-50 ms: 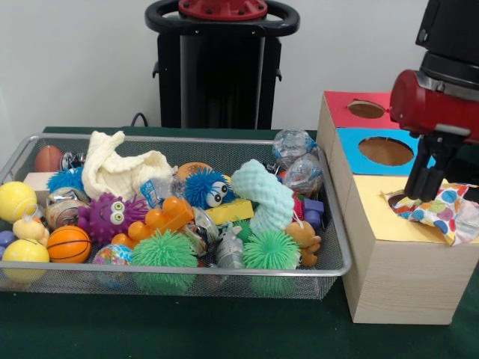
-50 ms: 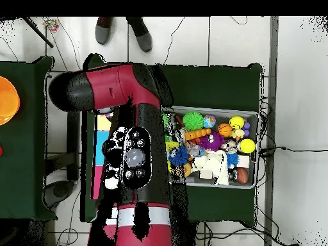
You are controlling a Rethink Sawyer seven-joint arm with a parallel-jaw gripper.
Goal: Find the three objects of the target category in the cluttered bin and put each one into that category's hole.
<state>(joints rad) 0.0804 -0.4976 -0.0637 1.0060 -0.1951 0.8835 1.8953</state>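
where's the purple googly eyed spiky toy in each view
Front view: the purple spiky toy lies in the left half of the wire bin, beside the orange basketball.
Overhead view: it sits mid-bin, towards the top.
Shared landmark: the cream knitted cloth, behind it in front view, below it overhead.

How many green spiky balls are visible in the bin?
3: one green spiky ball at the bin's front wall, another to its right, a third partly hidden behind them by the yellow block. More may be hidden under the clutter.
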